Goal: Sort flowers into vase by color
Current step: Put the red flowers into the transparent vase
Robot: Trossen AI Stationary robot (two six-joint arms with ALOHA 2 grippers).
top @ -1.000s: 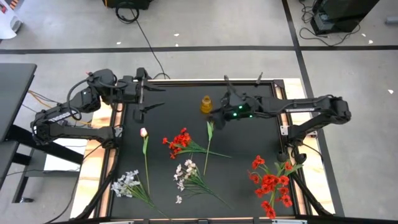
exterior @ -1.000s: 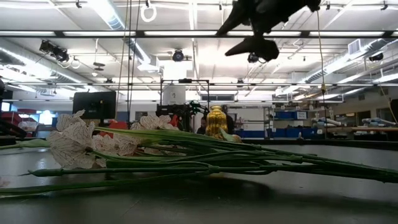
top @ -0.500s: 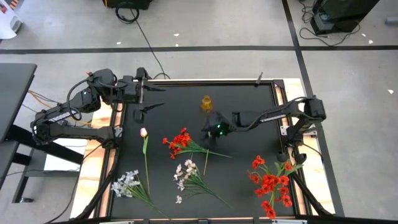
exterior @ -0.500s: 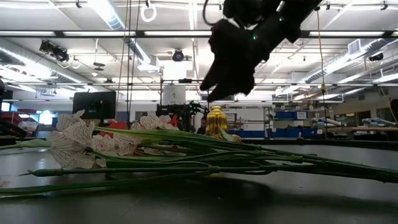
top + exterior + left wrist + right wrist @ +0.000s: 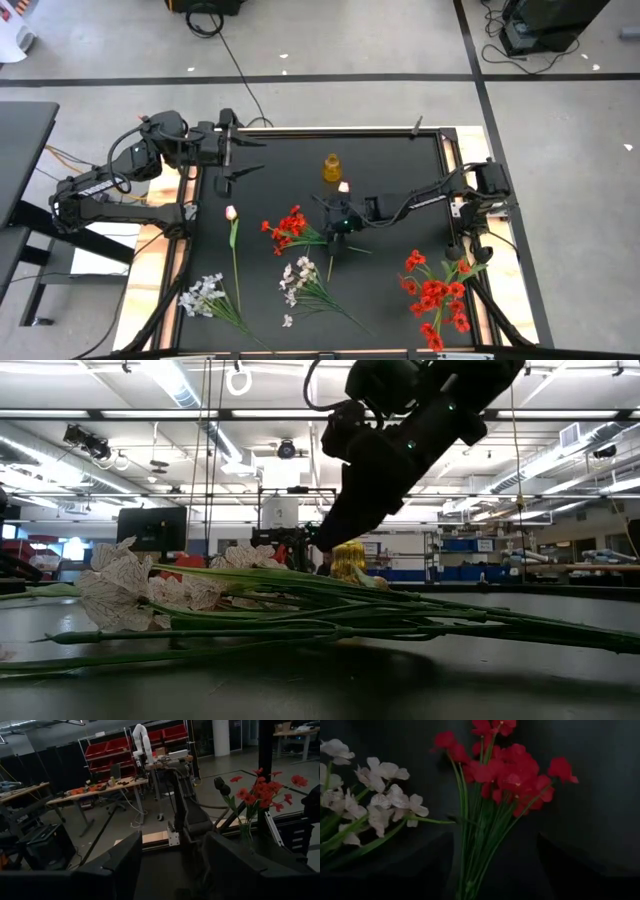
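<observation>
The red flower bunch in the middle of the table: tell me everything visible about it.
The red flower bunch is a spray of bright red blossoms on thin green stems, artificial by the look. It lies flat on the black table, blossoms toward the left arm's side, stems fanning toward the right gripper, which hovers over the stem end with fingers open. A white spray lies close beside it.
</observation>
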